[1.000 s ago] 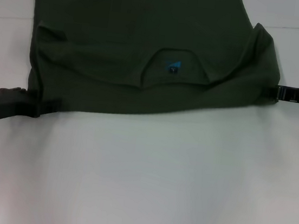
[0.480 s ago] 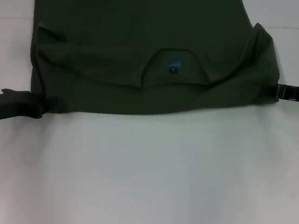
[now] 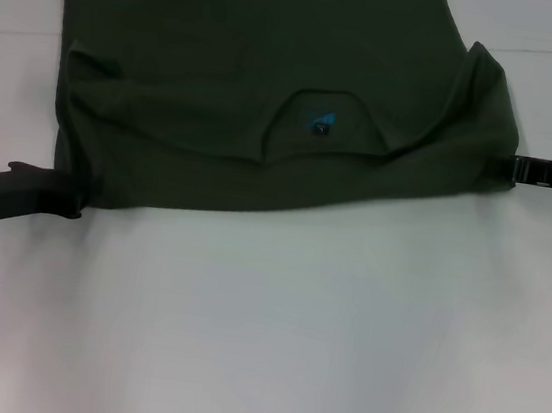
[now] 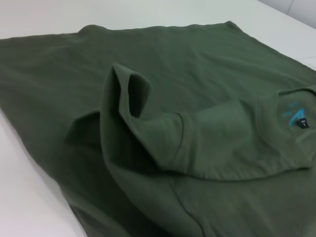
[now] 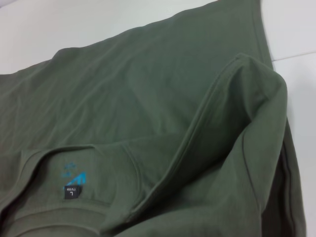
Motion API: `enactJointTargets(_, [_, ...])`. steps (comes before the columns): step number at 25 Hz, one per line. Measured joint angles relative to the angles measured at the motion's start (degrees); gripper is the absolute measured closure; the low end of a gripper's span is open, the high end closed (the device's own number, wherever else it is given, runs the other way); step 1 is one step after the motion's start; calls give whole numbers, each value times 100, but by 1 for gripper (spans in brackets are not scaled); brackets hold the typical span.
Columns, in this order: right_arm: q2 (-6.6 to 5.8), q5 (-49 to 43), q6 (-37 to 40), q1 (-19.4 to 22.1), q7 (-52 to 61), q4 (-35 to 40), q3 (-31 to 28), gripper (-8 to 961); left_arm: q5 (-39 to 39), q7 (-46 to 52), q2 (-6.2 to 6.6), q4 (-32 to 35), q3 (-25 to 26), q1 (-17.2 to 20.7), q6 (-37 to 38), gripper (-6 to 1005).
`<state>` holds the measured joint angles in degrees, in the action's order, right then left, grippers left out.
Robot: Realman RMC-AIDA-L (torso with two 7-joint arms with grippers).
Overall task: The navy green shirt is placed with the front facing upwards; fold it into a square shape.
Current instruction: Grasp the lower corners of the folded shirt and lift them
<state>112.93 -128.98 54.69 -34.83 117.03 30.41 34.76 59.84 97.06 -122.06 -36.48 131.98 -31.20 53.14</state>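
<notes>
On the white bench (image 3: 270, 337), far side, you see the navy green shirt (image 3: 269, 95) half-folded, collar up. Left claw (image 3: 67, 199) and right claw (image 3: 515, 170) sit at its near corners, grip undeterminable. Next, judge another fold toward square.

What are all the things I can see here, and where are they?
navy green shirt: one, dark olive green, lying rumpled across the far half of the table, collar toward the robot.
collar label: one, black, inside the collar, under a blue print.
table: one, white, bare on the near side.
left claw: one, black, at the shirt's near left corner; fingers not visible.
right claw: one, black, at the shirt's right edge; fingers not visible.
</notes>
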Motion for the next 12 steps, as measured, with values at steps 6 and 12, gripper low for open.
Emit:
enactJointTargets(6, [10, 5, -23, 3, -22, 0, -5, 906, -2, 18, 20, -5, -13, 17, 10, 942])
enactJointTargets(12, [15, 5, -1, 11, -39, 0, -5, 906, 2, 19, 137, -66, 34, 159, 379, 946])
